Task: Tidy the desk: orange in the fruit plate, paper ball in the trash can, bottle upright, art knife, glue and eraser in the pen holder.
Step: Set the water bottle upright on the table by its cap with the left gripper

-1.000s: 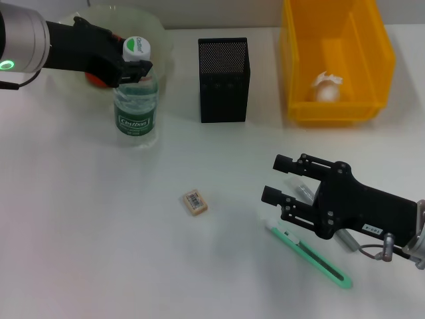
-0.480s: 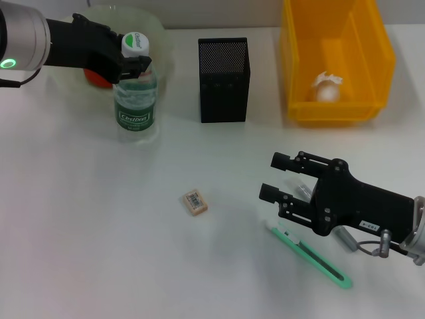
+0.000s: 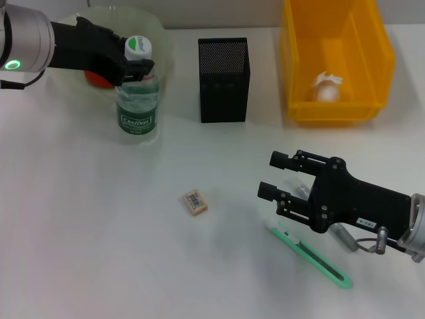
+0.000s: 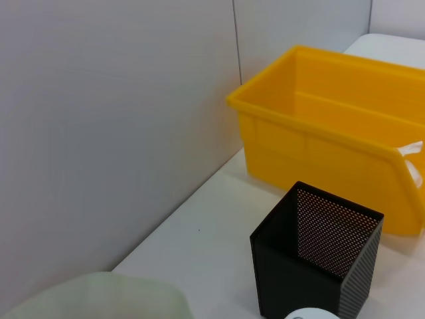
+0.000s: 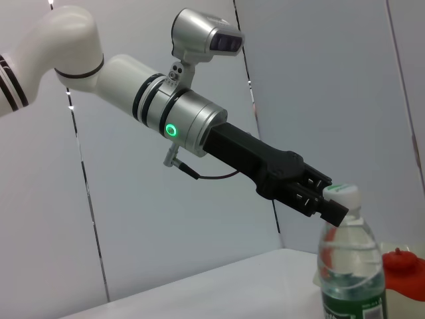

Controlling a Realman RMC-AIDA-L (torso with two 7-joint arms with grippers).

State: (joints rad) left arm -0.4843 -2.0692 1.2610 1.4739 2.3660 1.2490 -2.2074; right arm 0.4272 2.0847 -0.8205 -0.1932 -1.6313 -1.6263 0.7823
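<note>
Down at five o'clock I see my right gripper [image 3: 274, 178] with fingers spread apart, over the grey glue [image 3: 345, 238], with the green art knife [image 3: 309, 256] just beside it. The eraser [image 3: 195, 203] lies near the middle. Far off at eleven o'clock my left gripper [image 3: 137, 69] pinches the upright bottle [image 3: 137, 100] by its neck.

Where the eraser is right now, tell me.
In the head view the eraser lies flat on the desk near the middle, apart from everything: below the pen holder and on the robot's left of the right gripper and the art knife.
</note>
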